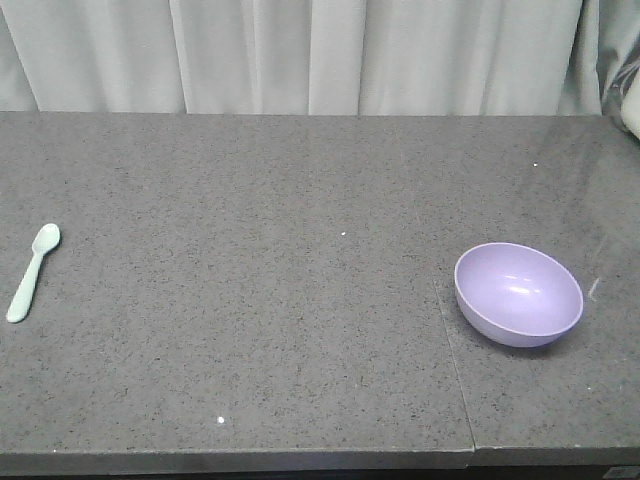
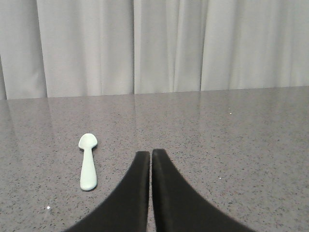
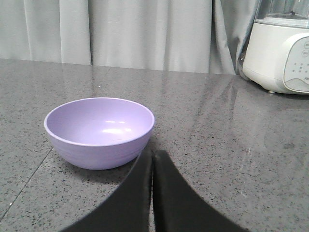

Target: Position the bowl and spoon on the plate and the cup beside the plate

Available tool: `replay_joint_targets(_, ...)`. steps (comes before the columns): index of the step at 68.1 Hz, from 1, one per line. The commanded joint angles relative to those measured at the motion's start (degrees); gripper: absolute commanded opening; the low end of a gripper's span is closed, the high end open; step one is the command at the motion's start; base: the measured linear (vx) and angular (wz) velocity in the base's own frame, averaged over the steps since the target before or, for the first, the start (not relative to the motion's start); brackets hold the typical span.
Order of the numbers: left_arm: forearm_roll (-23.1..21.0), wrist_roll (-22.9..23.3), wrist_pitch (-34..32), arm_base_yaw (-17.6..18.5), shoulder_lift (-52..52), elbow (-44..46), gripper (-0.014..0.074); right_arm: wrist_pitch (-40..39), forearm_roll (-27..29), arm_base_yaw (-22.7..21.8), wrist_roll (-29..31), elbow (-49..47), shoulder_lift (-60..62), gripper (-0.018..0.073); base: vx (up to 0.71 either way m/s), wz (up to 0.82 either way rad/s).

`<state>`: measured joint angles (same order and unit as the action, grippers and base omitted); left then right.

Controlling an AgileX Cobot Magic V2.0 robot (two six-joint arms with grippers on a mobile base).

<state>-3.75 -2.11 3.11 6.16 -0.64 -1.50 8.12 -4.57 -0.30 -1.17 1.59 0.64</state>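
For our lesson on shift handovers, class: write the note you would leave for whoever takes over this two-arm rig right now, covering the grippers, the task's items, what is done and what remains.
The left gripper is shut and empty; the spoon lies ahead, to its left.
The right gripper is shut and empty; the bowl sits just ahead of it.
On the counter, the spoon is far left and the bowl far right, empty.
No plate or cup shows in any view.
Done: nothing placed.
Left: bowl and spoon onto the plate, cup beside it.
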Motion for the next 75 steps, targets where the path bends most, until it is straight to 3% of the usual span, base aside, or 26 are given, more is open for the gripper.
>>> replay_joint_targets(1, -0.48, 0.2, -4.76, 0.22, -0.38, 1.75, -0.0007, -4.24, -0.74, -0.14, 0.12, 0.13, 0.78, -0.0003, 0.0, 0.0)
replay_joint_targets(11, -1.44, 1.12, -7.4, 0.22, -0.38, 2.77, -0.0007, -7.31, -0.77, -0.14, 0.1, -0.59, 0.78, -0.0003, 0.0, 0.0)
replay_joint_targets(18, -2.44, 2.11, -5.7, 0.22, -0.25, 8.63, -0.0007, -7.16, -0.57, -0.14, -0.21, -5.78, 0.78, -0.0003, 0.0, 0.0)
replay_joint_targets(32, -0.37, 1.55, 8.89, 0.22, 6.93, 26.37, -0.0007, 5.45, -0.86, -0.14, 1.81, -23.79, -5.96, -0.0003, 0.0, 0.0)
replay_joint_targets(33, 4.15, 1.55, 18.99, 0.22, 16.88, 37.48, -0.0007, 13.81, -0.75, -0.14, 3.67, -33.5, -14.29, -0.0003, 0.0, 0.0)
replay_joint_targets(40, 5.15, 1.55, 28.09, 0.22, 24.99, 43.98, -0.0007, 18.41, -0.88, -0.14, 4.3, -38.27, -20.83, -0.0003, 0.0, 0.0)
replay_joint_targets(55, 5.12, 2.11, 38.89, 0.22, 35.9, 46.3, -0.0007, 28.4, 2.16, -0.14, 4.49, -39.67, -30.26, -0.0003, 0.0, 0.0)
replay_joint_targets(75, 5.18, 2.58, 39.15, 0.22, 39.05, 46.3, 0.0004, 30.83, 1.41, -0.14, 4.73, -39.67, -35.43, 0.0003, 0.0, 0.0)
